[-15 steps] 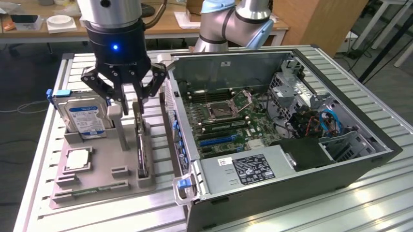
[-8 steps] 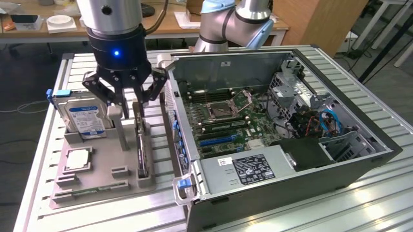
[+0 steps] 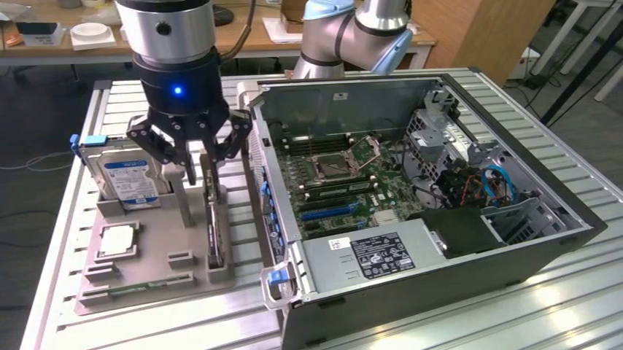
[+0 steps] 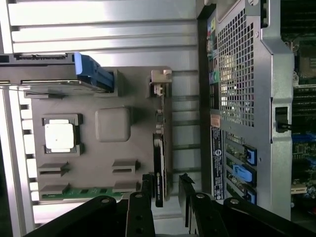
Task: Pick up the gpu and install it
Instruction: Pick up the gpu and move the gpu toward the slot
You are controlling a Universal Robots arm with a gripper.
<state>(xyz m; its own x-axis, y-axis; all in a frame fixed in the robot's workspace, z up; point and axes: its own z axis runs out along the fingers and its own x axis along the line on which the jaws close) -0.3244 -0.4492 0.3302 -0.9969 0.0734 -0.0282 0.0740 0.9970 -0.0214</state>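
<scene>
Hovering right above the gpu [image 3: 215, 240], the pincer [image 3: 203, 164] hangs released, jaws spread either side of the card, which stands on edge in the grey tray [image 3: 146, 288] beside the open case [image 3: 545, 244], its long axis running through the gap.

The gripper [image 3: 203, 173] is black with linked, bolted fingers [image 3: 160, 138]. Above it are a silver wrist cylinder [image 3: 165, 29], a blue light [image 3: 176, 91], and a silver arm [image 3: 336, 33] with pale-blue caps.
</scene>
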